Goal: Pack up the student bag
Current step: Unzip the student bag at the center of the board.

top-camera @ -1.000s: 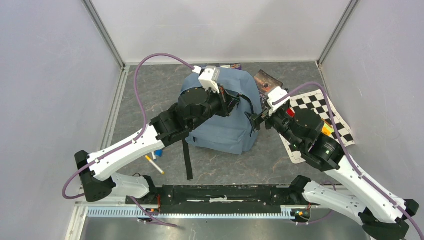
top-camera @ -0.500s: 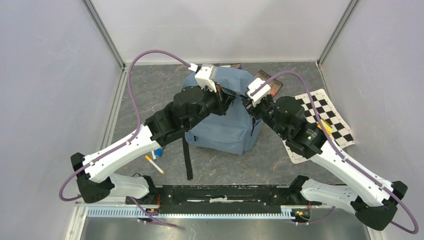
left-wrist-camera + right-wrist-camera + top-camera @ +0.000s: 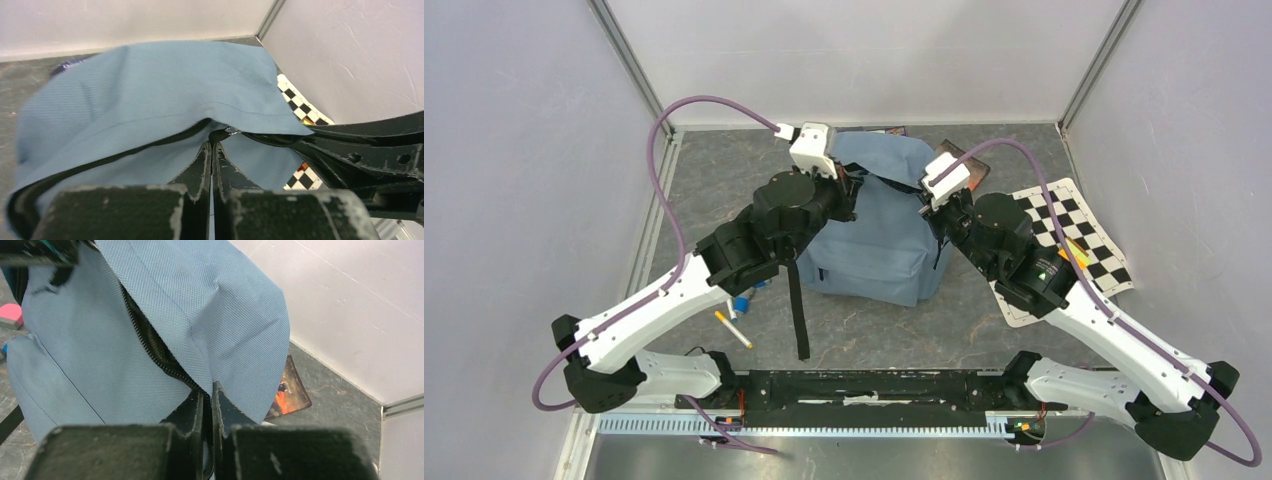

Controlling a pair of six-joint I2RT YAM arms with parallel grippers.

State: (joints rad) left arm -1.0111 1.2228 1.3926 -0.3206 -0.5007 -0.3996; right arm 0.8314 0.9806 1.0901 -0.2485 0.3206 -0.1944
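Observation:
The student bag (image 3: 879,235), grey-blue with black zippers, lies in the middle of the table with its top toward the back wall. My left gripper (image 3: 850,186) is at the bag's upper left. Its fingers (image 3: 202,162) are pressed together, and their tips pinch the black zipper pull (image 3: 226,133) with its small metal piece. My right gripper (image 3: 931,208) is at the bag's upper right. It is shut on the zipper edge (image 3: 165,357), with the zipper teeth running down between its fingers (image 3: 222,405). The fabric (image 3: 150,95) between the two grippers is lifted and drawn taut.
A chequered board (image 3: 1079,235) with small coloured pieces lies to the right of the bag. A dark picture card (image 3: 289,390) lies behind the bag's right corner. A pen (image 3: 732,328) and a blue item (image 3: 742,303) lie at the left. A black strap (image 3: 798,320) trails toward me.
My right gripper shifted a little at the bag's upper right edge and closed on it. My left gripper moved left and back, drawing the zipper pull with it.

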